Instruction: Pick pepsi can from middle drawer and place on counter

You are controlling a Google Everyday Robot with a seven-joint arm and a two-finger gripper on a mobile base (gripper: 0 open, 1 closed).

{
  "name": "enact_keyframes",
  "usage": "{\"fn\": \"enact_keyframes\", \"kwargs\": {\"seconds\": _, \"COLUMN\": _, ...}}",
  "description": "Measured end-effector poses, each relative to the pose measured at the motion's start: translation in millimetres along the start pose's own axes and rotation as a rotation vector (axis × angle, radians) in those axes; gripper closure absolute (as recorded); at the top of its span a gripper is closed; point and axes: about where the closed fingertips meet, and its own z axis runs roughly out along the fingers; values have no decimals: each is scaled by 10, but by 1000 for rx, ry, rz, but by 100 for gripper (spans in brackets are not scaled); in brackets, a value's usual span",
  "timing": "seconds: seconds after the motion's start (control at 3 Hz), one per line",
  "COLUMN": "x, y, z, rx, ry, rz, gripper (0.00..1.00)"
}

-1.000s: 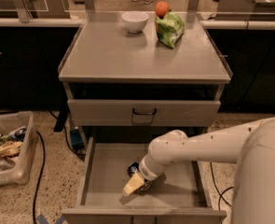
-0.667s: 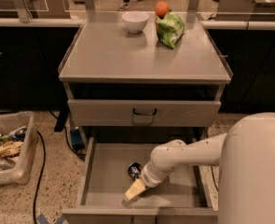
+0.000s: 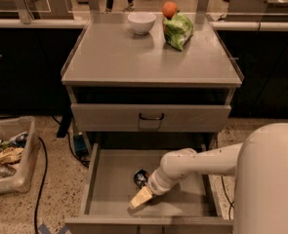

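Observation:
The pepsi can (image 3: 140,178), small, dark blue with a silver end, lies on the floor of the open middle drawer (image 3: 104,189) near its centre. My gripper (image 3: 140,198), with beige tips, reaches down into the drawer from the right on a white arm. It sits just in front of the can, close to the drawer's front wall, and does not hold the can. The counter (image 3: 129,57), the grey top of the cabinet, is above.
On the counter's back edge stand a white bowl (image 3: 141,22), a green bag (image 3: 178,29) and an orange fruit (image 3: 169,9). A shut drawer front with a dark handle (image 3: 151,117) is above the open drawer. A clear bin of trash (image 3: 7,155) stands on the floor at left.
My gripper has dropped a little toward the drawer's front wall, and my arm fills more of the right side. The can has stayed in place.

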Motion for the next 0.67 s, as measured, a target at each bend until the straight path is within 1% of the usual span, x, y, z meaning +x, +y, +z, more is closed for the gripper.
{"fn": "enact_keyframes", "kwargs": {"seconds": 0.33, "x": -262, "y": 78, "z": 300, "rx": -75, "ry": -28, "rz": -55, "gripper": 0}}
{"fn": "enact_keyframes", "kwargs": {"seconds": 0.67, "x": -403, "y": 72, "z": 537, "rx": -147, "ry": -57, "rz": -66, "gripper": 0}}
